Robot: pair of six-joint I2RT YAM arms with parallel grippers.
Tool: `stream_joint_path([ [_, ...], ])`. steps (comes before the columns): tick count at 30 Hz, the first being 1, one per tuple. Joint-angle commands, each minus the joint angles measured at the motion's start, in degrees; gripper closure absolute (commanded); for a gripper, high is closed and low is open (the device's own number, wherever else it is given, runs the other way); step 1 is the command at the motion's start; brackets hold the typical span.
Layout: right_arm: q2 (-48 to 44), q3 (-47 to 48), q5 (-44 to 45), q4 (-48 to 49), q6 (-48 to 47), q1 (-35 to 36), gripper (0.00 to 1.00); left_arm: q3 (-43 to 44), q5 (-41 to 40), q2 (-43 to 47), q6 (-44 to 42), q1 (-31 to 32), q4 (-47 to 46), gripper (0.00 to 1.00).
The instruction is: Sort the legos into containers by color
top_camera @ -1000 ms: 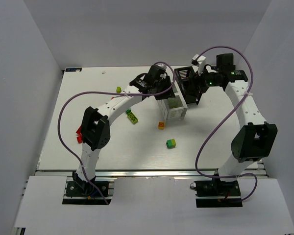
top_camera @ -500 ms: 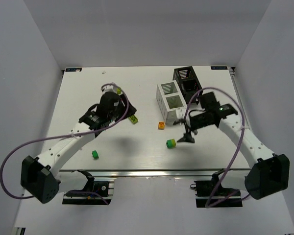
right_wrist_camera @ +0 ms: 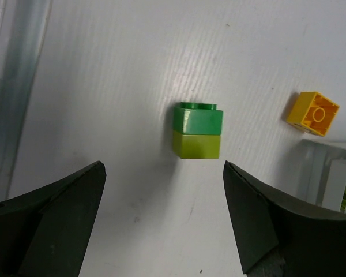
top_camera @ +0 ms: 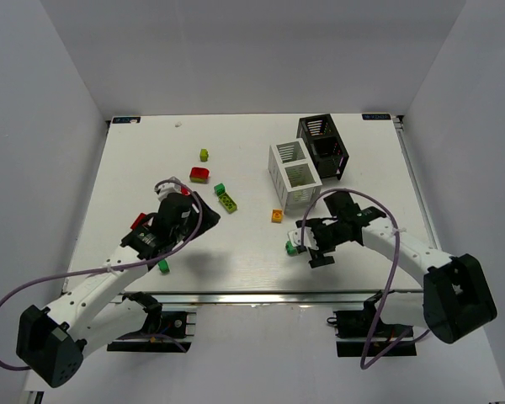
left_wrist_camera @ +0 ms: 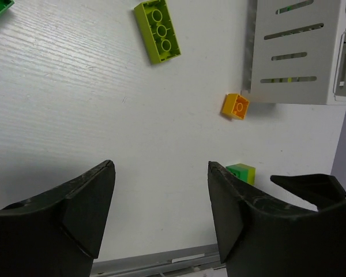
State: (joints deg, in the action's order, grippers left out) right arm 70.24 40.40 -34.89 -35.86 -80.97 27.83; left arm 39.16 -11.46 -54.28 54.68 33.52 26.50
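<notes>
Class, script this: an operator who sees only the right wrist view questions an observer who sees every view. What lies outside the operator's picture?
Operator: I see a green-lime brick just beyond my open right tool. Where is the black bin?
Observer: The black bin stands right beside the white bin, on its side farther from the arm bases.
Operator: And the left tool?
Observer: The left tool is open and holds nothing.
Operator: Are any red bricks still out?
Observer: Yes, red bricks lie on the table, well left of the bins.
</notes>
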Motion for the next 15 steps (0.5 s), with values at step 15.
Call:
stream_joint_path([
  [15,11.8,3.4,3.2,12.3,6.1,2.7,0.33,-4.0,2.5,5.5,1.5,0.1,-8.3,0.25],
])
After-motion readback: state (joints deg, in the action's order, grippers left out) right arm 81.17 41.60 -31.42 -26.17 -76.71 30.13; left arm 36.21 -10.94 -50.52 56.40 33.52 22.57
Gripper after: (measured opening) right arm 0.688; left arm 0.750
